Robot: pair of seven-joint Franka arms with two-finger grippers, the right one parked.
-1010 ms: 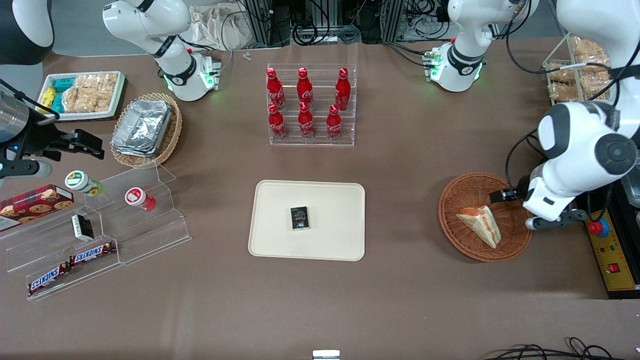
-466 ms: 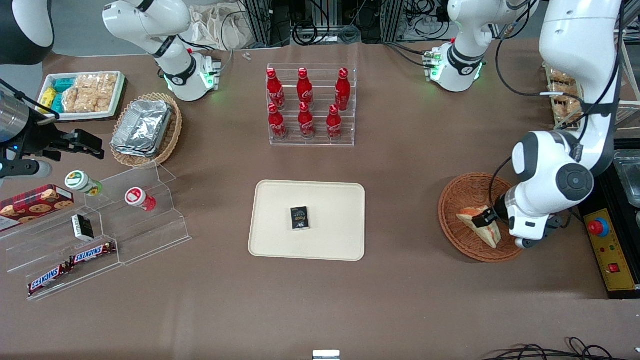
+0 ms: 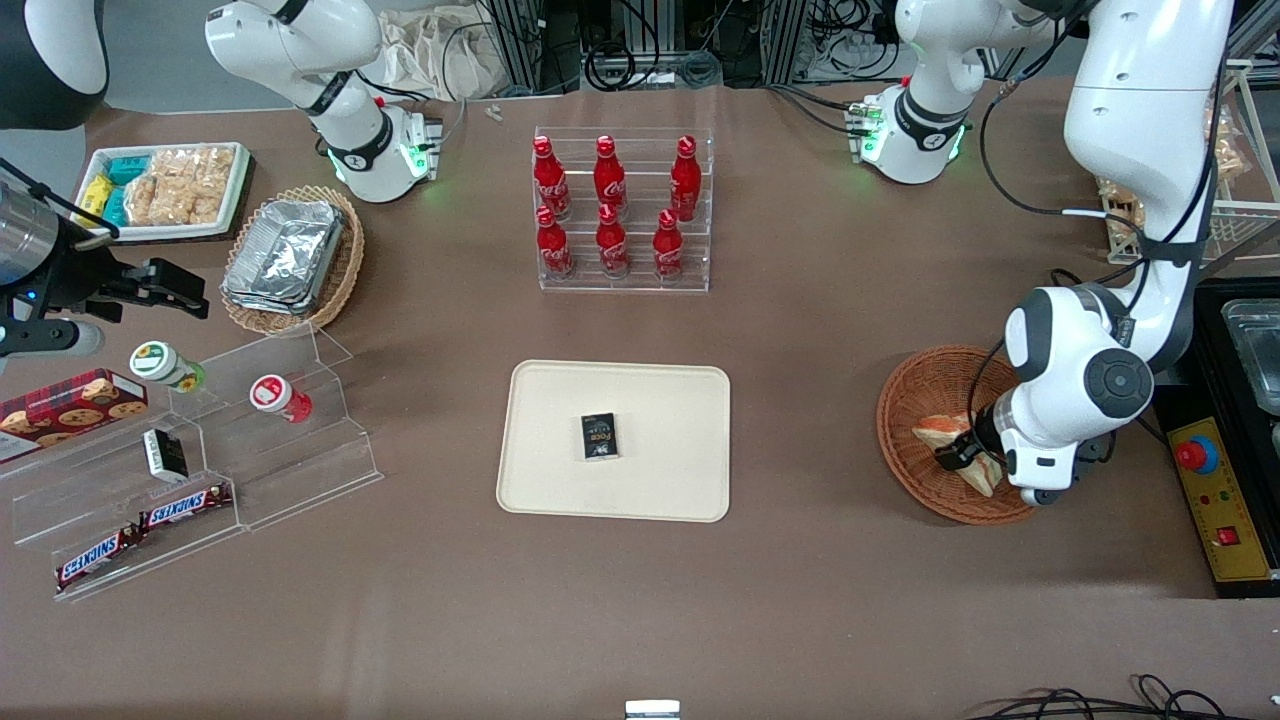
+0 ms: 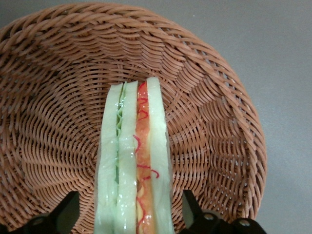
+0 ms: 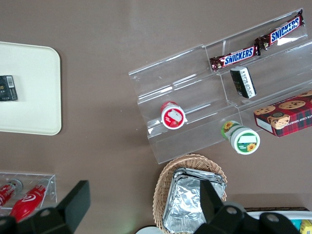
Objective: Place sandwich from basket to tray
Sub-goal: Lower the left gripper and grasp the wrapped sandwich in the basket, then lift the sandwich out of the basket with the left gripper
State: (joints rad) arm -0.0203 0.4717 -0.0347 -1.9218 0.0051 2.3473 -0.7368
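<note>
wicker basket (image 4: 214,122) holds the sandwich (image 4: 134,161), straddled by the open gripper (image 4: 130,219).

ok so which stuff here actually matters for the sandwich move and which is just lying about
In the job:
- sandwich, lying in the basket
- tray
- left arm's end effector, open, a finger at each side of the sandwich

Lying about:
- small black packet on the tray
- red bottles in their rack
- foil containers
- Snickers bars

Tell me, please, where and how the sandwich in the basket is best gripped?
Grip the sandwich across its flat bread faces, coming from above: it stands on edge in the basket, layers up. The gripper already straddles it, fingers open either side.
</note>
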